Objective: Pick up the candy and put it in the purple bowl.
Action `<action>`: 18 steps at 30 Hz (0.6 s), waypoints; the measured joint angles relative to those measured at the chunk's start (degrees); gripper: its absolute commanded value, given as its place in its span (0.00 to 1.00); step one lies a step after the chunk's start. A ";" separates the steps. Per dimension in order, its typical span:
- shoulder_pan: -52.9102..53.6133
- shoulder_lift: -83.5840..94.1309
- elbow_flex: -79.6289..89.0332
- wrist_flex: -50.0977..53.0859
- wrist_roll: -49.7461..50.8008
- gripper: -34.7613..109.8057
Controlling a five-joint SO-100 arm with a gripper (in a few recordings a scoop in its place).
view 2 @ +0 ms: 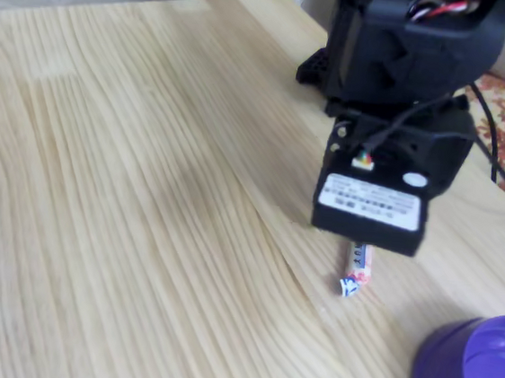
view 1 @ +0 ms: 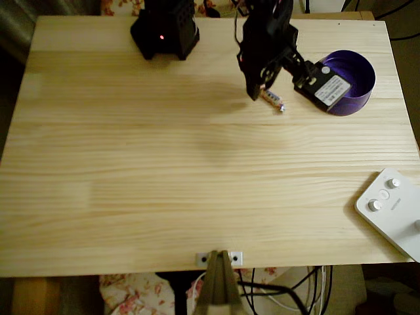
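Lying flat on table (view 1: 164, 170), candy (view 1: 272, 100) judged light, slippery-wrapped; best pinched mid-body. Gripper (view 1: 257, 88) poised over it, opening cannot be told. Purple bowl (view 1: 359, 92) nearby.

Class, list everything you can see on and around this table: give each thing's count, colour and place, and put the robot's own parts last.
Candy: one, whitish with red marks, lying on the table left of the bowl in the overhead view.
Bowl: one, purple, near the table's far right edge in the overhead view.
Table: one, pale wood, under everything.
White device: one, with round buttons, at the table's right front edge.
Bracket: one, small and silvery, at the front edge.
Flowered fabric: reddish on cream, below the table.
Arm base: one, black with a red light, at the far edge.
End effector: one, black, over the candy's left end; whether it is open is unclear.
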 measured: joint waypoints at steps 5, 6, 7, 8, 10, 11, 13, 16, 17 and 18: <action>-2.64 0.18 0.00 0.44 0.88 0.39; -2.90 0.18 -0.09 0.18 0.79 0.39; -3.08 0.18 -0.18 -0.18 0.79 0.39; -3.16 0.18 -0.35 -0.53 1.05 0.39; -2.81 0.00 -2.02 -1.14 1.05 0.39; -2.64 -0.09 -3.08 -1.14 1.49 0.39; -2.64 -0.18 -5.10 -1.05 2.20 0.39; -3.43 -0.79 -6.77 -1.58 2.99 0.39; -3.52 -1.41 -6.86 -2.02 2.99 0.39; -3.69 -2.37 -6.86 -2.20 3.60 0.39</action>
